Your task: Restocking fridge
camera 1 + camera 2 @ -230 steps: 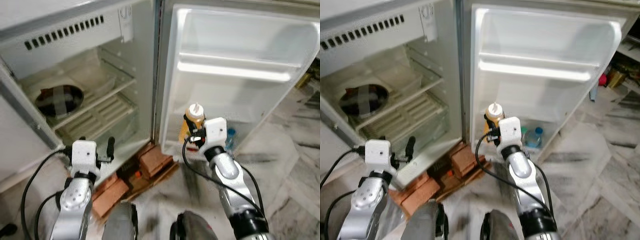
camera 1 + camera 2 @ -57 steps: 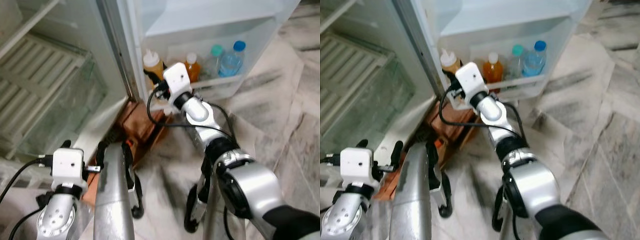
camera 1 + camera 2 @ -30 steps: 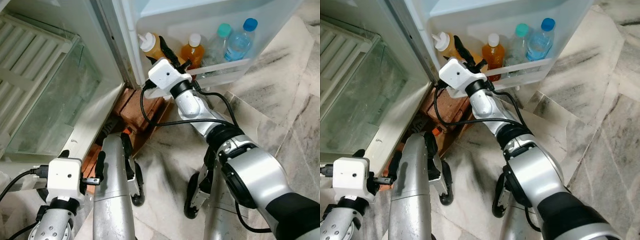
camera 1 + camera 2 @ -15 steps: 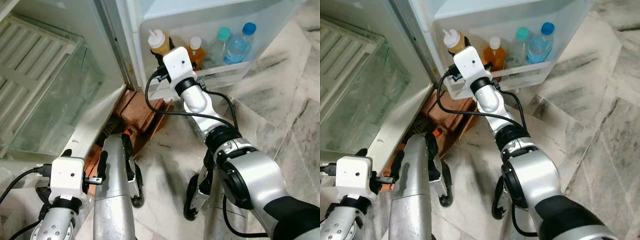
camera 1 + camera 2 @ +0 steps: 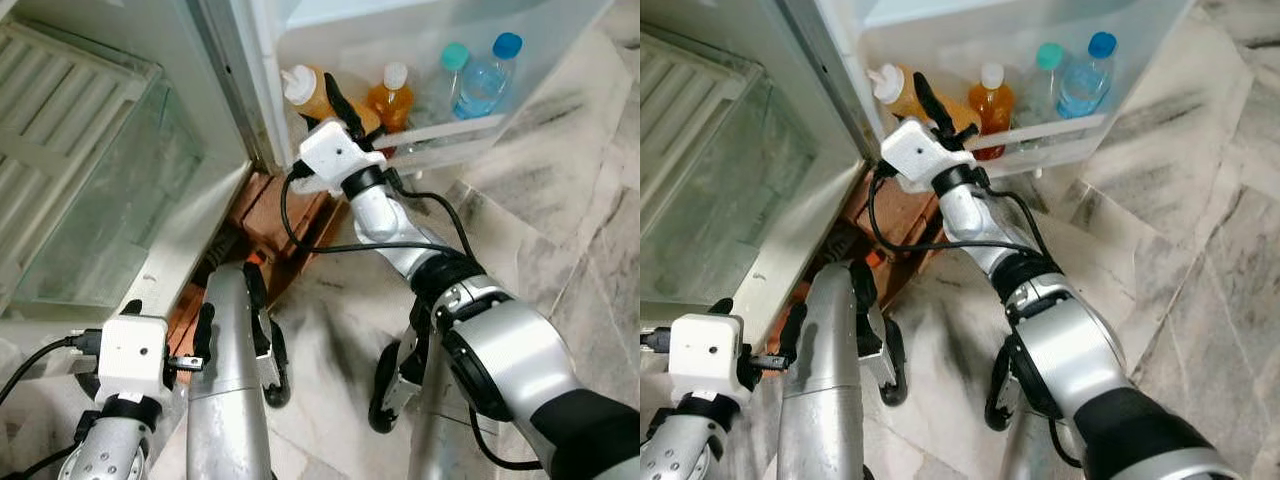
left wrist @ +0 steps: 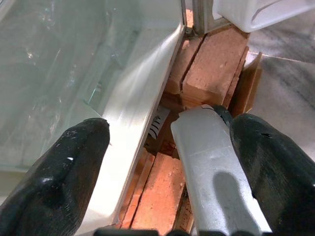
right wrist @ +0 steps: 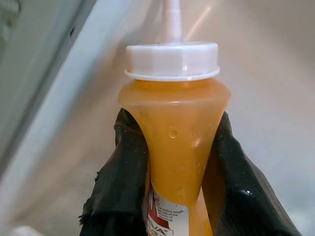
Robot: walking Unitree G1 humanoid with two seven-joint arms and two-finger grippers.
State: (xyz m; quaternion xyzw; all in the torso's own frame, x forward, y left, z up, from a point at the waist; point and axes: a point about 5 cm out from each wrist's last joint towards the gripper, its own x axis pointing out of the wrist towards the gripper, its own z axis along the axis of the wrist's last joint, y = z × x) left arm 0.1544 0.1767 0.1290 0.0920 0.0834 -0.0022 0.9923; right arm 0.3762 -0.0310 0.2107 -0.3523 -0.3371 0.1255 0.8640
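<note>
An orange sauce bottle [image 5: 303,90] with a white nozzle cap leans at the hinge end of the fridge door's lowest shelf bin [image 5: 455,127]. My right gripper [image 5: 343,106] is shut on its body, and its black fingers [image 7: 122,169] press both sides in the right wrist view, just under the sauce bottle's cap [image 7: 171,60]. In the same bin stand an orange juice bottle [image 5: 389,97] and two water bottles [image 5: 487,72]. Low at my left side, my left gripper [image 6: 170,142] hangs open with nothing in it.
Red bricks [image 5: 268,212] prop up the fridge's base right under the door hinge. The glass-fronted crisper drawer [image 5: 100,205] is on the left. My silver leg [image 5: 232,400] stands on the marble floor [image 5: 570,220]. A black cable loops below my right wrist.
The camera has tipped down from the whole open fridge to the bottom door bin. My right gripper carried the sauce bottle down to that bin; in the last half second the wrist dipped and the bottle leaned over.
</note>
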